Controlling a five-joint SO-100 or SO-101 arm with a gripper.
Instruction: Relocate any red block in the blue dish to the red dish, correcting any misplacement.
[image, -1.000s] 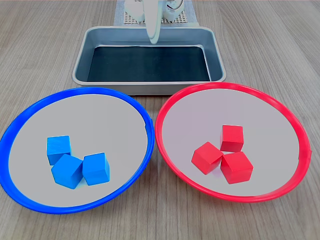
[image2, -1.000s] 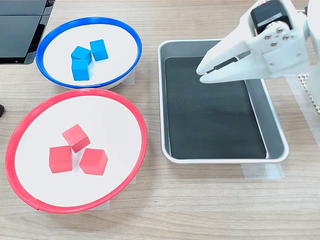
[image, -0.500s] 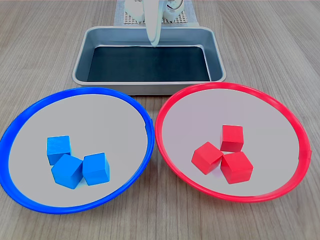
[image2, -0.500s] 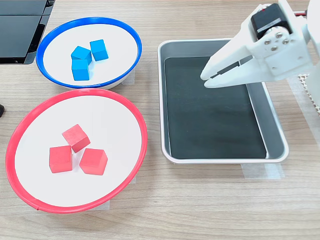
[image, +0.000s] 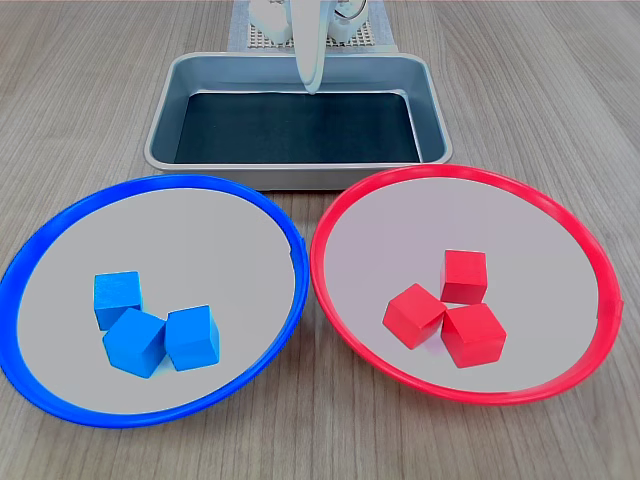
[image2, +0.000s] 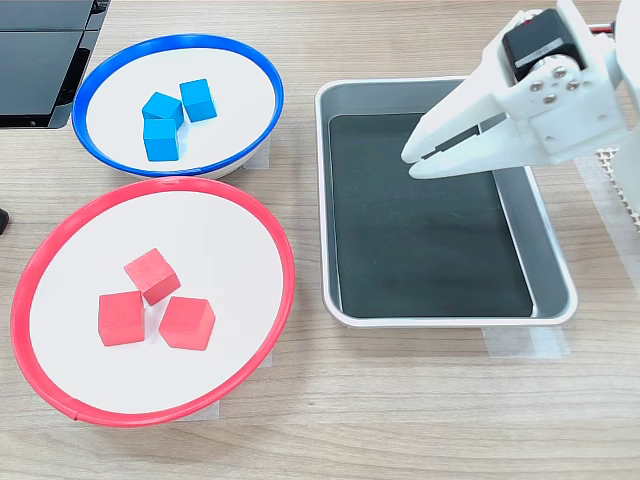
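Cubes of red, three together, lay in the red dish; the blue dish held only blue cubes. They looked light, rigid and flat-sided, so a pinch across two opposite faces would probably hold one. The gripper hung over the metal tray, empty, its jaws seemingly almost together, touching nothing.
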